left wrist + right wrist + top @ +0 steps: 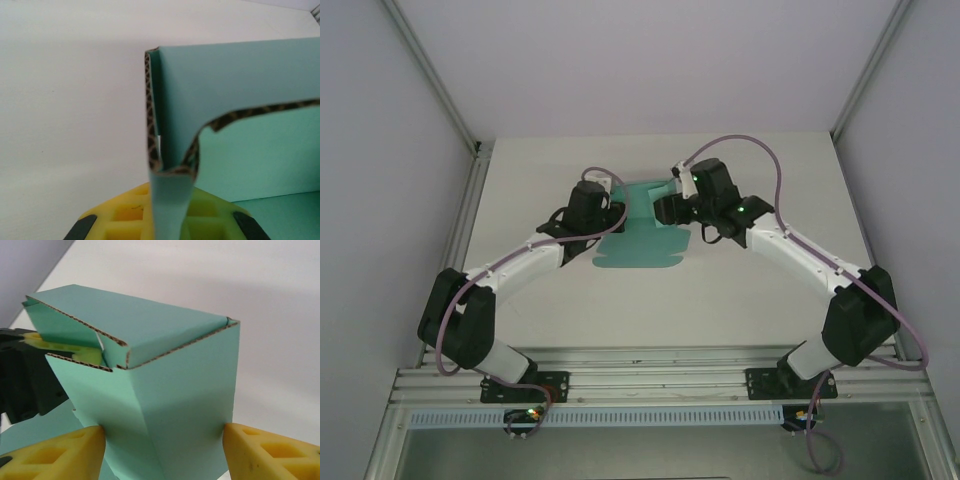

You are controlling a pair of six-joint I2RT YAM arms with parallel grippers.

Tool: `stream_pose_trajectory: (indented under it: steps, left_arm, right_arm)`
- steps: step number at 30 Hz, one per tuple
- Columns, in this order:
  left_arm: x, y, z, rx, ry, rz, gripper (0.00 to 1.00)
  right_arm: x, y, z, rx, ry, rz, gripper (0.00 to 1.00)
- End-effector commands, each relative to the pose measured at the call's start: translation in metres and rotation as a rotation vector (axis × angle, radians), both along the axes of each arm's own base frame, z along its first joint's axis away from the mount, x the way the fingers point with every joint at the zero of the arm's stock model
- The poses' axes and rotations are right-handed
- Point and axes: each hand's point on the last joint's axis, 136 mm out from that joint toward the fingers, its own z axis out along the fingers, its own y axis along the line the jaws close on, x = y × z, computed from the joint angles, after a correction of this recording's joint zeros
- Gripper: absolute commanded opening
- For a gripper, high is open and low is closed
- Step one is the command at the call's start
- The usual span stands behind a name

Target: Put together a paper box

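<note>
Your L arm [510, 270] is reaching in from the near-left of the white table [540, 320], w/ the left gripper [613, 216] sitting at the left edge of the paper box [645, 245]. In the L wrist view its jaws are pinching together on a doubled-over fold of the teal card. The yellow fingers [122, 216] are squeezing that fold from both sides, its corrugated edge is showing, and a taller teal wall is standing up behind it to the right.

The box itself is lying mid-table, btwn the two grippers. Its near flaps are lying flat on the table and its far part is folding upward.

On the right, your R arm [810, 265] is coming in from the near-right, w/ the right gripper [672, 208] at the box's far-right corner. In the R wrist view its jaws are standing wide, w/ one yellow pad [270, 452] by each side edge of a raised teal panel, so they're around the panel's width but not yet clamped on it. That panel's top is bending over away from the camera into a lid-like flap, and the left gripper's black body is showing at the left, beside the fold.
</note>
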Motion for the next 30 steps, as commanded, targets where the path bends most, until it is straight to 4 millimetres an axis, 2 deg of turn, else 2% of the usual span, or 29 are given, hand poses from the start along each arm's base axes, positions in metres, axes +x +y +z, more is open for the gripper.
stream_pose_trajectory:
  steps: [1,8,11,14,16,18,22,27,30]
  left_arm:
    - [-0.013,-0.020,0.035,-0.052,-0.070,-0.094,0.00]
    - [-0.014,-0.027,0.041,-0.067,-0.077,-0.102,0.00]
    - [-0.016,-0.031,0.044,-0.062,-0.079,-0.113,0.00]
    - [-0.016,-0.032,0.047,-0.065,-0.085,-0.115,0.00]
    - [-0.017,-0.034,0.049,-0.070,-0.090,-0.122,0.00]
    - [-0.018,-0.034,0.051,-0.072,-0.093,-0.126,0.00]
    - [-0.019,-0.031,0.057,-0.071,-0.108,-0.119,0.00]
    - [-0.023,-0.029,0.064,-0.071,-0.127,-0.131,0.00]
    - [-0.025,-0.030,0.068,-0.075,-0.137,-0.143,0.00]
  right_arm:
    - [0.013,-0.017,-0.019,-0.143,-0.014,-0.105,0.64]
    - [0.030,-0.021,-0.031,-0.200,-0.045,-0.207,0.55]
    - [0.036,-0.012,-0.034,-0.202,-0.056,-0.184,0.50]
    - [0.034,0.008,-0.031,-0.135,-0.074,-0.078,0.44]
    - [0.026,0.027,-0.028,-0.062,-0.074,0.033,0.50]
    - [0.021,0.035,-0.026,-0.025,-0.067,0.086,0.54]
    - [0.018,0.023,-0.032,-0.058,-0.040,0.076,0.62]
    - [0.009,0.014,-0.030,0.049,-0.001,0.114,0.64]
    - [0.008,0.004,-0.029,0.045,0.001,0.104,0.65]
